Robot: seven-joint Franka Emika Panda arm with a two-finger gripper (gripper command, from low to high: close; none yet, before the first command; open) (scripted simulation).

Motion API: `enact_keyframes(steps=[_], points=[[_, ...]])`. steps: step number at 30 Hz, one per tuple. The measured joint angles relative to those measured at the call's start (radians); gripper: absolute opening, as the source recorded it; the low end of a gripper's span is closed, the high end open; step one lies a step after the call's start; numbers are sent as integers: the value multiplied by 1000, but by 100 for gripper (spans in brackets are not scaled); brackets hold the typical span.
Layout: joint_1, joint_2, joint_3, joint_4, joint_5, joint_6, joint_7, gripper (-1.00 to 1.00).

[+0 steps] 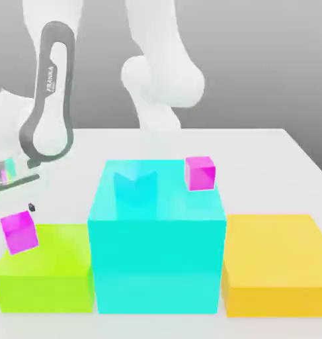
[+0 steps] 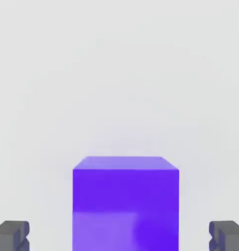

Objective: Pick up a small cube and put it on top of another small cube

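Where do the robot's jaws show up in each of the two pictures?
Exterior view: the jaws are at the exterior view's far left, one dark fingertip just above the pink cube on the green block.
Hand view: the jaws stand open, a grey fingertip on either side of the blue-violet cube, apart from it.
Shared landmark: the white table.

A big cyan block (image 1: 157, 251) stood between a lime block (image 1: 44, 271) and a yellow one (image 1: 276, 265) (all touching) on the white tabletop (image 1: 256, 152); a pale cyan cube (image 1: 135, 185) sat on the cyan block.
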Motion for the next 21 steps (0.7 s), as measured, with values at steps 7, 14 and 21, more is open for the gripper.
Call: enact_keyframes(steps=[7,14,21], points=[[-15,38,17,7,11,34,-8,-100],[28,-167,-45,-29,-85,-135,64,-100],[151,-362,19,75,-143,-429,142,-100]])
